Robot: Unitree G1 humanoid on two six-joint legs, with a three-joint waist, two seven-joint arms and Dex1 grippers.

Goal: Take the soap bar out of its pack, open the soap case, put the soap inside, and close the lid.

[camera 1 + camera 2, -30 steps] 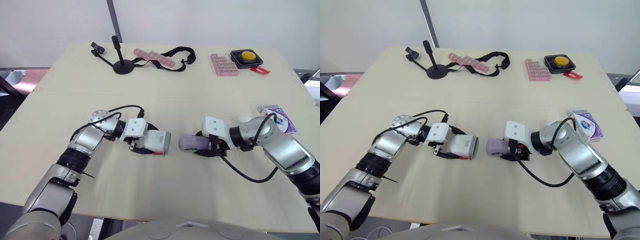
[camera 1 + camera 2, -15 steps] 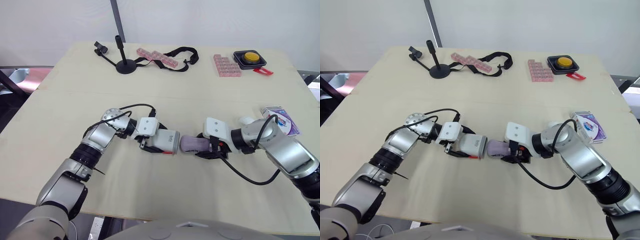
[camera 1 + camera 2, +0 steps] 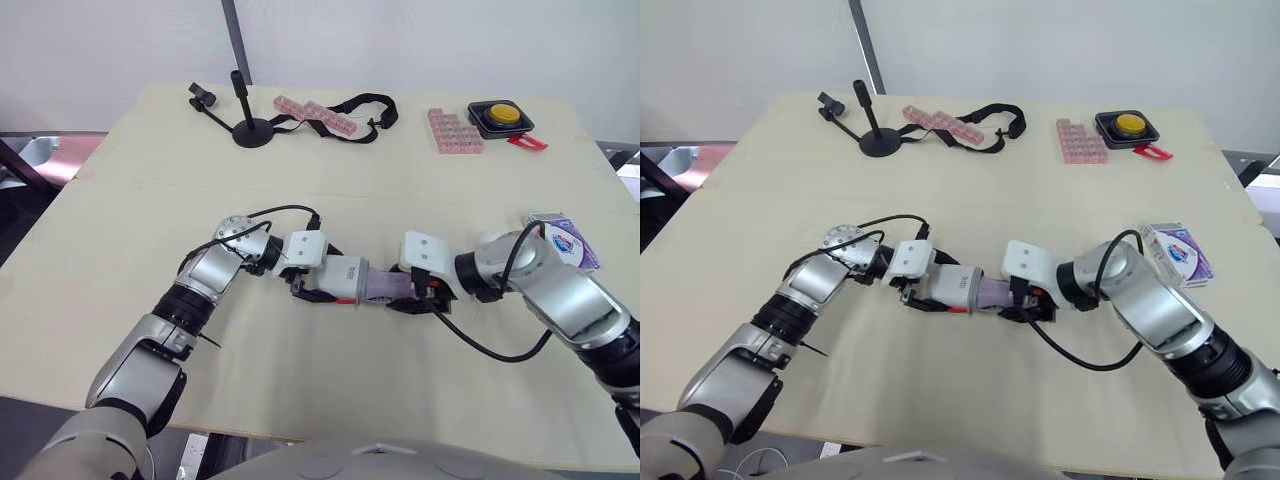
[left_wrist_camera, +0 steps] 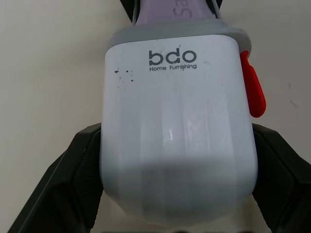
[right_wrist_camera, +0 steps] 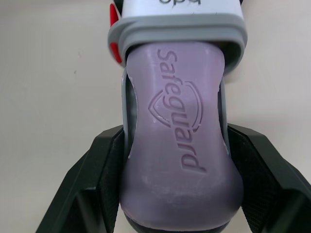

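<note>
The white soap case (image 3: 345, 277), marked "bdo" and with a red latch (image 4: 252, 92), lies on its side just above the table with my left gripper (image 3: 326, 285) shut on it. Its black fingers (image 4: 73, 170) press both sides of the case. The purple Safeguard soap bar (image 5: 180, 165) is held in my right gripper (image 3: 406, 296), which is shut on it. The bar's far end sits inside the grey-rimmed mouth of the case (image 5: 180, 24). The two grippers face each other at the table's middle.
The soap's pack (image 3: 561, 242) lies at the right edge. At the back stand a black stand (image 3: 245, 128), a black strap (image 3: 360, 104), two pink pill boxes (image 3: 452, 131) and a yellow button in a black tray (image 3: 500, 117). The table (image 3: 120, 220) is bare to the left.
Both grippers have closed the gap between them. The soap's end, apart from the case a second ago, now sits inside the case's mouth.
</note>
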